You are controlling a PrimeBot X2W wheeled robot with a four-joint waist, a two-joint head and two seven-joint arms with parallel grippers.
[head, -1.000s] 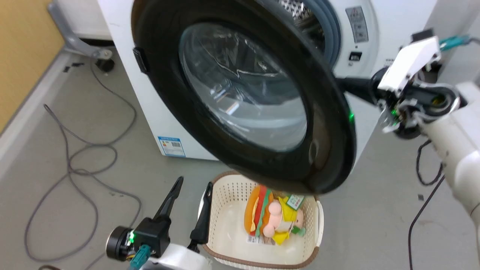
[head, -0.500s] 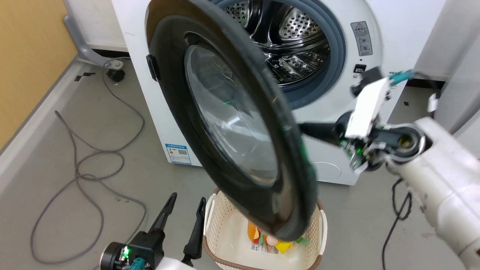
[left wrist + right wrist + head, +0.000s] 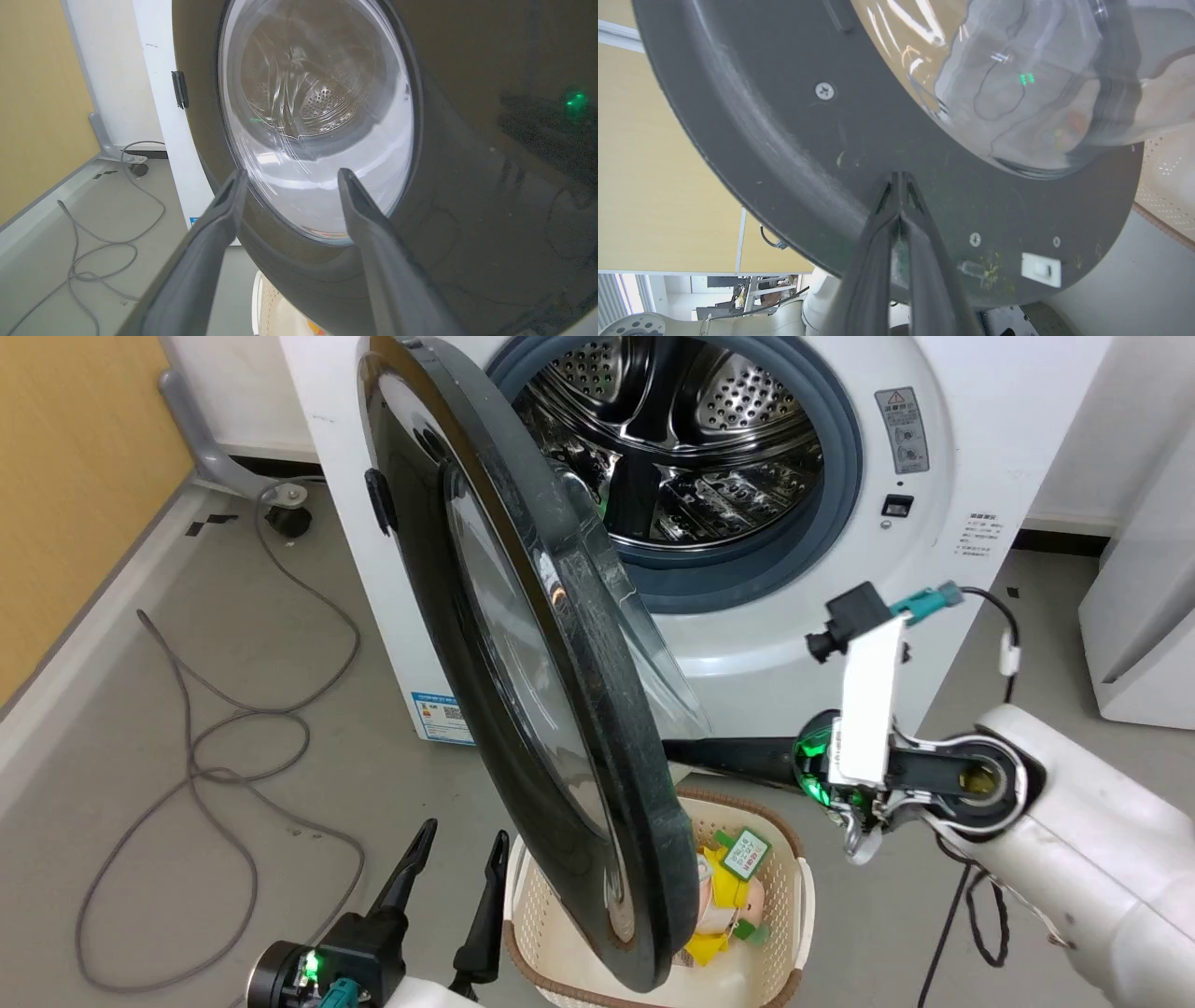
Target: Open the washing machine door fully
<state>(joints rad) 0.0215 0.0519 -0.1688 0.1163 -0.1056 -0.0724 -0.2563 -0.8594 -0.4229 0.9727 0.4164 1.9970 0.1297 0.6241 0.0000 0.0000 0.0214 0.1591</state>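
Note:
The washing machine door point(image 3: 560, 663), round and glossy black with a bulging glass window, stands swung out from the white washing machine point(image 3: 934, 392), nearly edge-on in the head view. The steel drum point(image 3: 681, 448) and grey-blue gasket are exposed. My right gripper point(image 3: 674, 751) reaches in from the right, shut, and its joined tips point(image 3: 900, 175) press on the door's dark inner face below the glass bowl point(image 3: 1041, 84). My left gripper point(image 3: 466, 829) is open and holds nothing, low at the left, and points at the door's outer window point(image 3: 317, 116).
A cream laundry basket point(image 3: 794, 887) with plush toys point(image 3: 728, 877) sits on the floor under the door's lower edge. Grey cables point(image 3: 233, 728) loop over the floor at left. A white appliance point(image 3: 1148, 616) stands at right, and a yellow wall point(image 3: 75, 476) at left.
The door has swung further open to the left, uncovering the drum. My right gripper has moved down and left with its tips on the door's inner side. The camera also shifted.

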